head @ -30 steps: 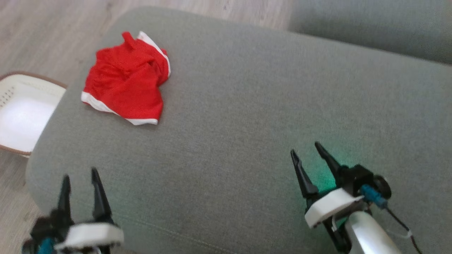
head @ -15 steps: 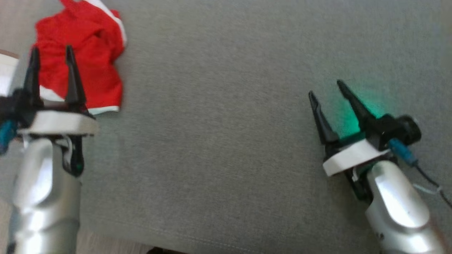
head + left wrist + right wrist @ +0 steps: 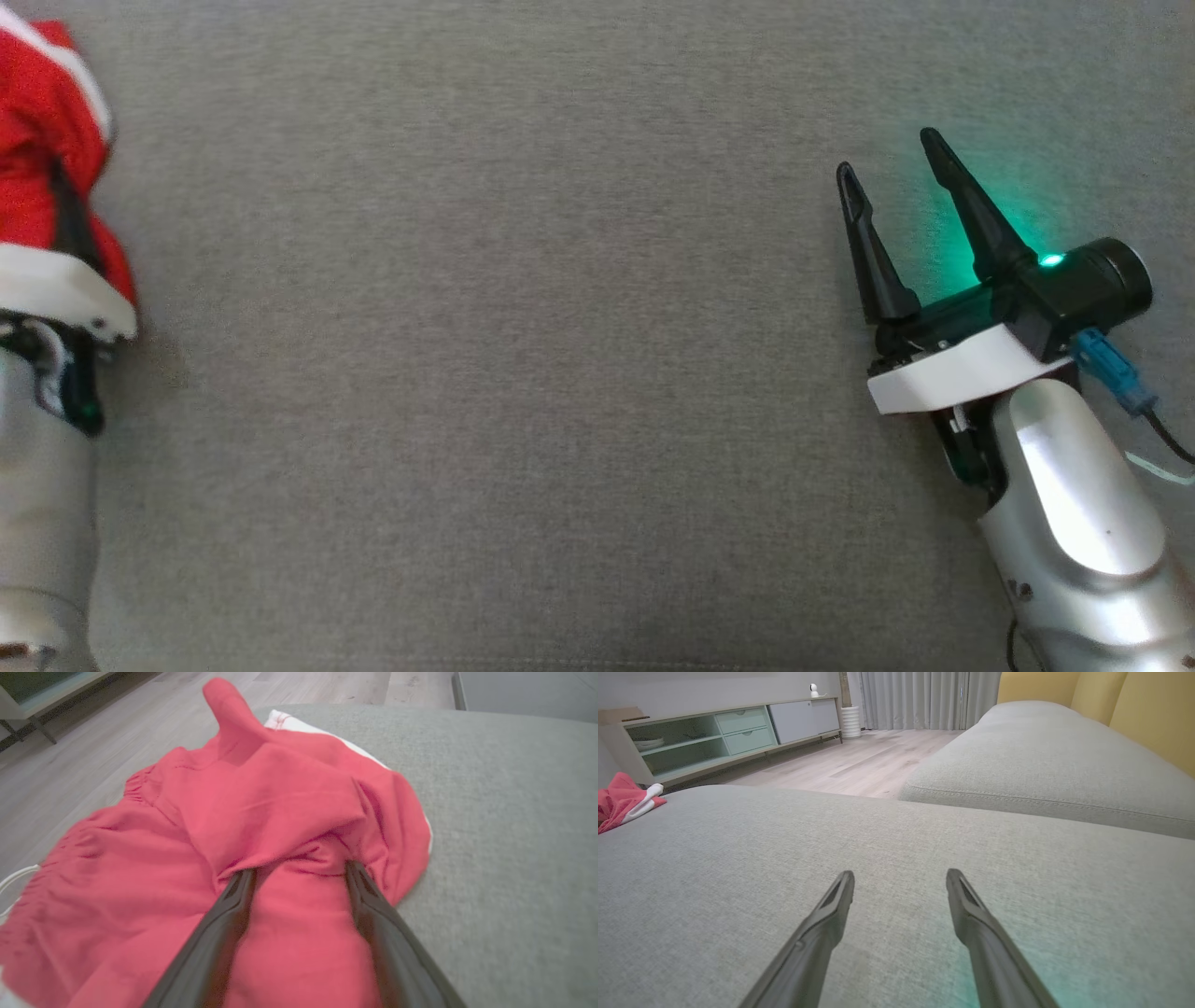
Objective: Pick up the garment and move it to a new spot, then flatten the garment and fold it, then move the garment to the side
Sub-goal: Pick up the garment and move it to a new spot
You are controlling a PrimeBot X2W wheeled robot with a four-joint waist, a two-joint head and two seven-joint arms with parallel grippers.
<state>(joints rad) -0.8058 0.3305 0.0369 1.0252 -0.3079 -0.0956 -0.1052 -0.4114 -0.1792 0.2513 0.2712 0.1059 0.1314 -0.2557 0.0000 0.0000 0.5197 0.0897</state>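
Left gripper [image 3: 300, 873] reaches low onto the crumpled red, white-trimmed fabric garment [image 3: 261, 788], fingers spread wide and gripping nothing. The right gripper [image 3: 887, 157], equally wide and empty, hovers well apart from the garment.

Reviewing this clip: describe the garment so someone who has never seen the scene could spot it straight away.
Start from the broad grey-green cushion before the robot. At its edge on the robot's left, beside the wooden floor, lies the crumpled garment, with the open left end effector at it. It is bright red with white trim, against plain grey fabric.
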